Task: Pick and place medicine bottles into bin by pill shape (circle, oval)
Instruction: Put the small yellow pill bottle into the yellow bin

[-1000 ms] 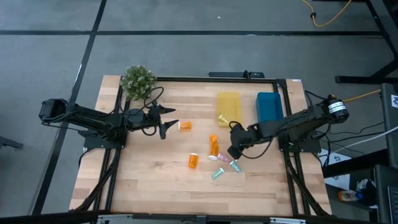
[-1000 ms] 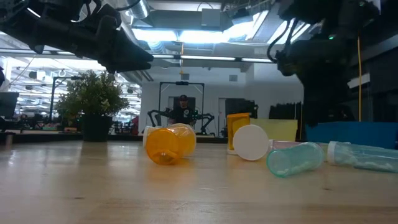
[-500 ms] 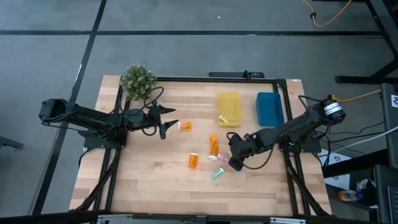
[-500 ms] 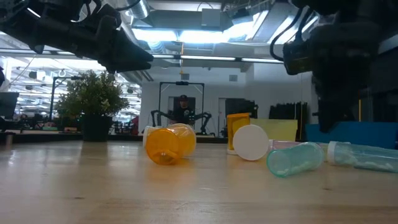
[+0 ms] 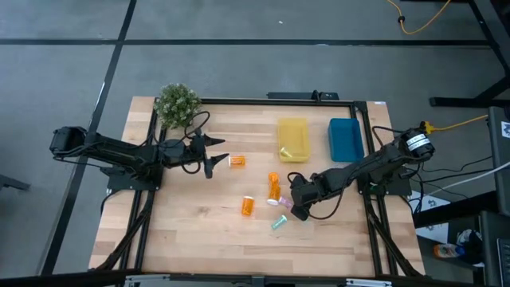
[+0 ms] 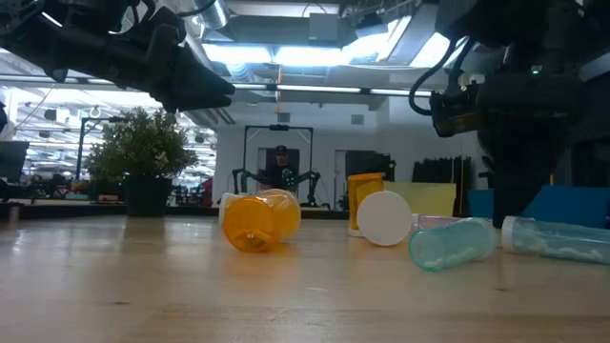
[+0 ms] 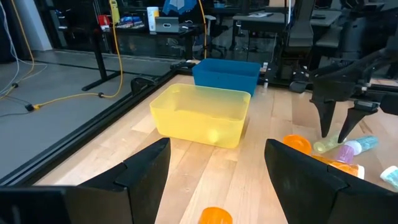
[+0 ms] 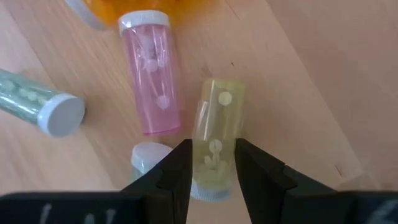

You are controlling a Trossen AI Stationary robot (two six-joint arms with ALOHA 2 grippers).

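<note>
The right gripper point(image 8: 211, 163) stood low over the cluster of bottles near the middle of the wooden table point(image 5: 191, 231), its fingers narrowly parted on either side of a pale yellow-green translucent pill bottle point(image 8: 214, 140) that lay flat on the surface. Actual contact could not be confirmed. A pink translucent bottle with a white cap point(image 8: 152, 78) lay just beside it, and a teal bottle point(image 8: 37, 102) sat near, cut off at the frame edge. The left gripper point(image 5: 213, 162) hovered toward the left edge, fingers spread, holding nothing.
</note>
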